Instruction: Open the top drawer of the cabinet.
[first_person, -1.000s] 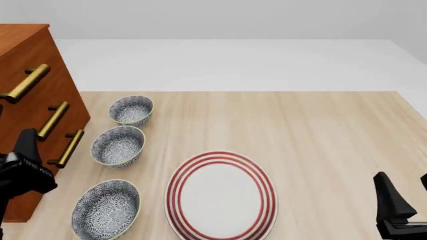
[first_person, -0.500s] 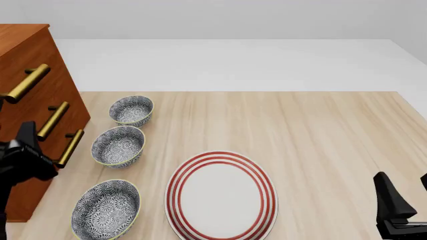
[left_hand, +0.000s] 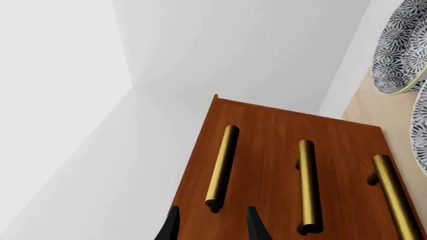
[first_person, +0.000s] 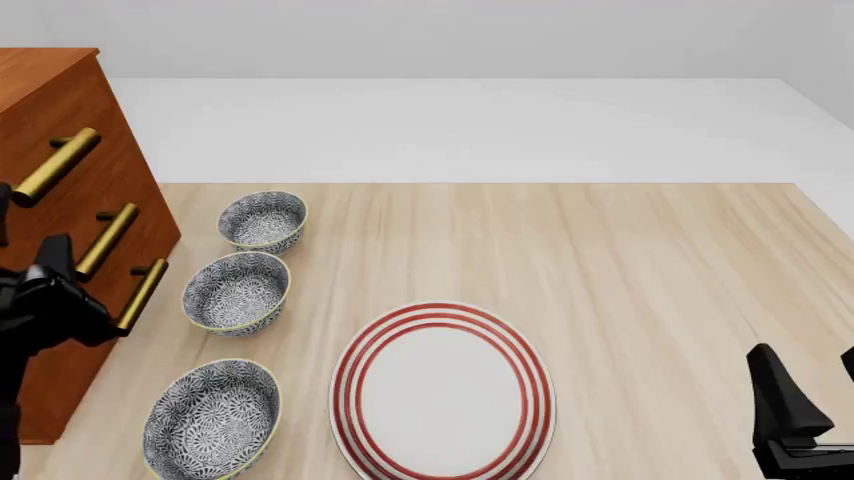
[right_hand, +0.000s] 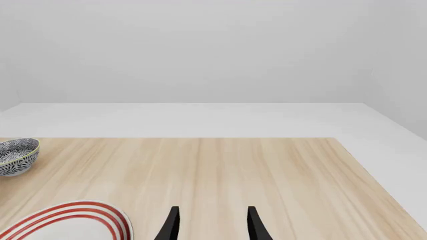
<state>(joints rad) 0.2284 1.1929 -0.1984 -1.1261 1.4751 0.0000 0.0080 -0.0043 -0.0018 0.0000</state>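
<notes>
The cabinet (first_person: 47, 100) stands at the table's left edge, reddish-brown, with three brass bar handles. The top drawer (first_person: 30, 140) is shut; its handle (first_person: 54, 165) is the uppermost. In the left wrist view the cabinet (left_hand: 267, 130) fills the middle, and the top drawer's handle (left_hand: 222, 167) ends just ahead of my left gripper (left_hand: 212, 225), which is open and empty, one finger on each side of the bar's near end, not touching. In the front view the left gripper (first_person: 27, 228) is in front of the cabinet, just below that handle. My right gripper (first_person: 811, 378) is open and empty at the front right; it also shows in the right wrist view (right_hand: 212, 222).
Three patterned bowls (first_person: 263, 220) (first_person: 236, 290) (first_person: 214, 415) stand in a row beside the cabinet. A white plate with red rings (first_person: 443, 390) lies at the front middle. The middle handle (first_person: 107, 240) and lowest handle (first_person: 140, 295) jut out below the top one.
My left gripper has moved a little towards the back, along the cabinet front. The right arm and the drawers have not moved.
</notes>
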